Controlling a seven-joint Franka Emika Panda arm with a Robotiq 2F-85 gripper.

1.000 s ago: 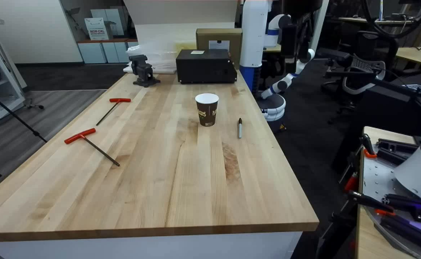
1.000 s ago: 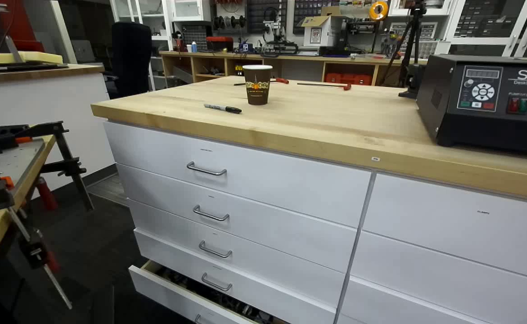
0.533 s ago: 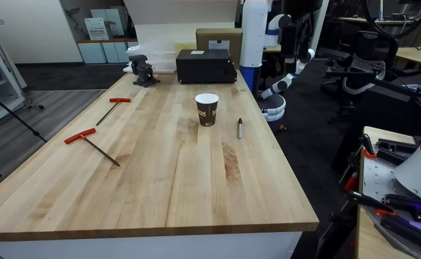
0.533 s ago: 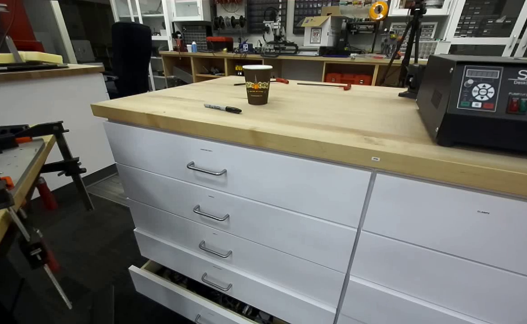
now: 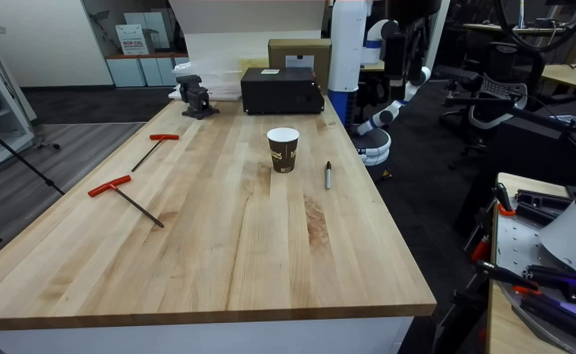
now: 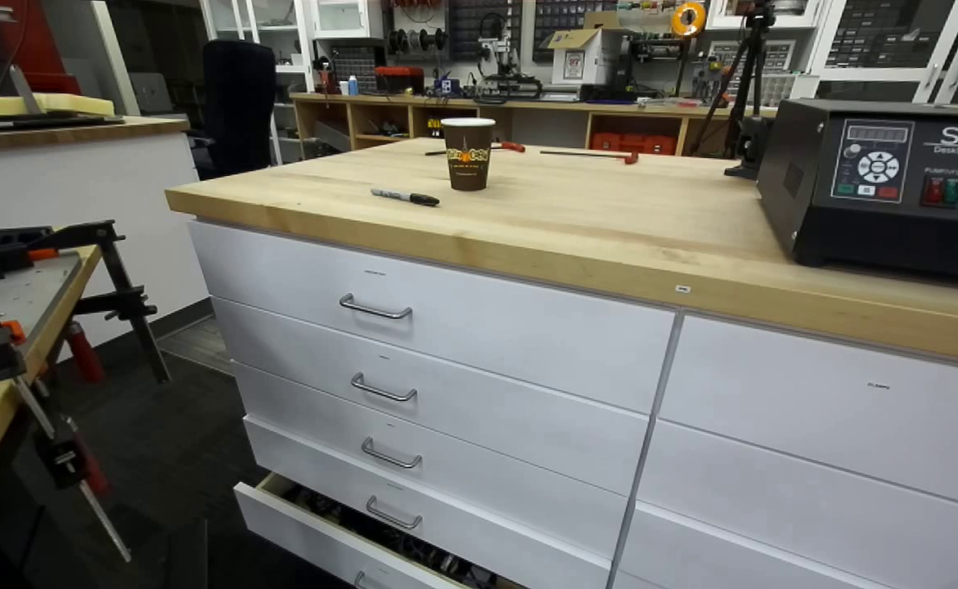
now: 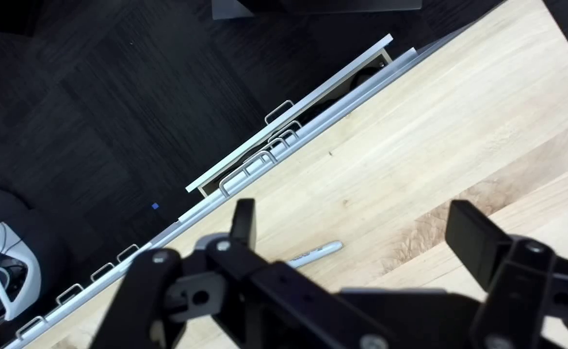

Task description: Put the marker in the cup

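Parted wide, my claw (image 7: 354, 223) holds nothing: its fingers (image 7: 473, 242) stand well away from each other, I judge so that they can drop one on each side of something slim. Beneath, in the wrist view, lies the marker (image 7: 315, 254), flat on the bench (image 7: 371, 184) and untouched, its pale barrel showing and the rest hidden behind my own parts. Reaching it is the step in hand, as I read it, with the whole task yet to do. Because it lies on its side, I should have to pinch it across the barrel, then tip it upright for the drop. It rests near the edge above the drawers (image 6: 479, 319), black cap toward the large black box (image 5: 283, 91), so a clumsy nudge might roll it off. Near the marker, farther in from that edge, the cup (image 5: 283, 152) stands upright, white rim uppermost, set, I suppose, to take the marker after a short carry. It looks like light paper and would topple easily, I expect, if I came in low. Beyond it, across the bench, two red-handled tools (image 5: 110, 185) lie well apart from both, perhaps simply set out of my way.
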